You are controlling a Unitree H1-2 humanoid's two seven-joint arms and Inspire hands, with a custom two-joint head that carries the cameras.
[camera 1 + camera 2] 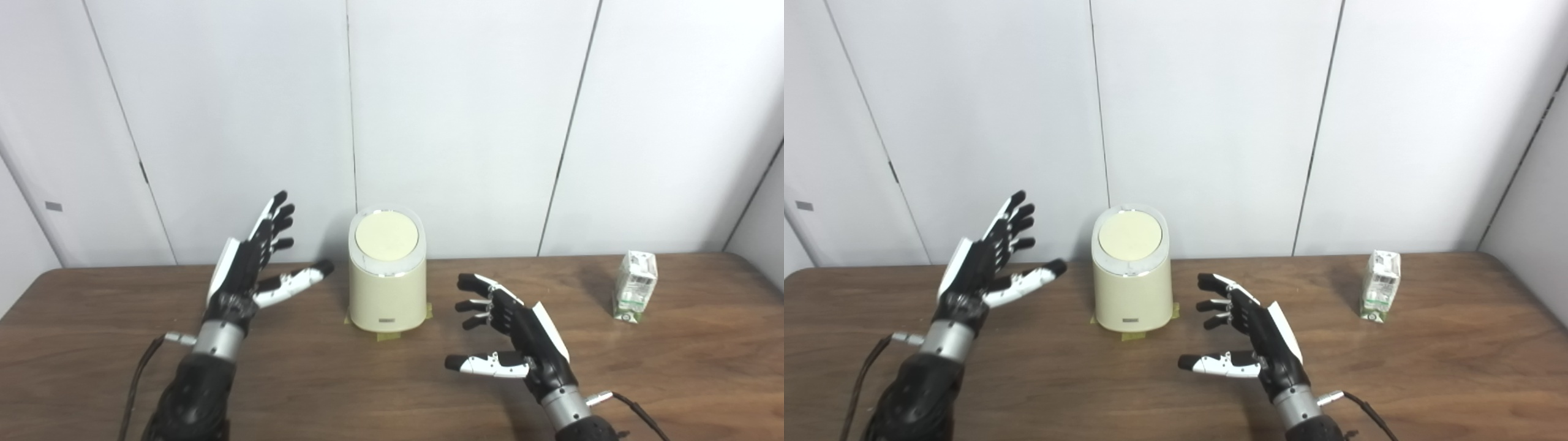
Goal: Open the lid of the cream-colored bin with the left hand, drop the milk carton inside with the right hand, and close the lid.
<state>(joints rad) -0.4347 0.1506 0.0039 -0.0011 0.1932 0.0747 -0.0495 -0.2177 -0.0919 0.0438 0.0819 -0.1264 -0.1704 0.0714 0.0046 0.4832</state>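
The cream-colored bin (387, 286) stands upright at the middle of the wooden table (306, 380), near the wall. Its round lid (387, 236) lies flat and shut. A small white and green milk carton (636, 286) stands upright at the far right of the table. My left hand (254, 269) hovers open to the left of the bin, fingers spread and raised, a short gap from its side. To the bin's right and nearer the front, my right hand (513, 343) is open too, holding nothing, well left of the carton.
Yellow tape strips (383, 334) show under the bin's base. White wall panels (465, 122) rise right behind the table's back edge. Cables (138, 380) trail from both wrists over the table's front part.
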